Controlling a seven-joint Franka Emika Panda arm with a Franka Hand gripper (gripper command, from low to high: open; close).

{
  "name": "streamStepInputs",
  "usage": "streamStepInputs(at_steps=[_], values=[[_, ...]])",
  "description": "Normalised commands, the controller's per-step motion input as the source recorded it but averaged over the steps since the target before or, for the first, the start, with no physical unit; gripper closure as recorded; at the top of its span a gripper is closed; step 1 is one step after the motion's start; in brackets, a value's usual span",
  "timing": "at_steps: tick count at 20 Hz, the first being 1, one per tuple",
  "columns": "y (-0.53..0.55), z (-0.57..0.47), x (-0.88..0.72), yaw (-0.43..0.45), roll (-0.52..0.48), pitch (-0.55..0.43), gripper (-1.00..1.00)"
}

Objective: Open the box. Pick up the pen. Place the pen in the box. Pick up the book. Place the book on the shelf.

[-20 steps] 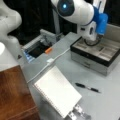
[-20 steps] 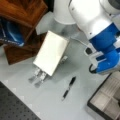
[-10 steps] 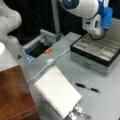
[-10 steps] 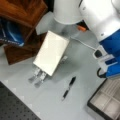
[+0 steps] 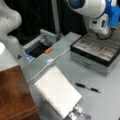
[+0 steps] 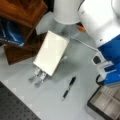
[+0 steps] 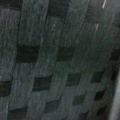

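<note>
the black-rimmed, silver-sided box (image 5: 96, 53) is seen standing open on the grey counter (image 5: 105, 100), its pale beige compartments exposed. the slim black pen (image 5: 87, 87) lies on the counter between the box and the white spiral-bound notebook (image 5: 58, 90), which is propped on a silver stand (image 6: 37, 76) beside the reddish-brown wooden shelf (image 5: 13, 96). the hand is only partly shown.

White and blue arm with rounded shells

In both front views the arm (image 5: 87, 8) has smooth, glossy white housings with bulging, rounded joints. A round blue disc sits in the end of one joint in a front view (image 5: 75, 2). The sections toward the wrist (image 6: 112, 62) are bright blue, with a white block bearing a dark oval recess, and a thin black cable loops below it. The tool shows only in part.
</note>
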Motion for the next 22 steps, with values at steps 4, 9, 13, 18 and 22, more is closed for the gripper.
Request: streamStepInputs(at_steps=[4,9,13,18,22], values=[[0.24,0.07,0.06,-0.138,0.119,0.070,-1.00],[0.30,0.10,0.09,-0.174,0.135,0.074,-1.00],[0.30,0.08,0.10,-0.153,0.118,0.073,-1.00],[0.25,0.03,0.11,-0.134,0.094,0.060,-1.00],[0.28,0.00,0.17,-0.146,0.071,0.075,-1.00]])
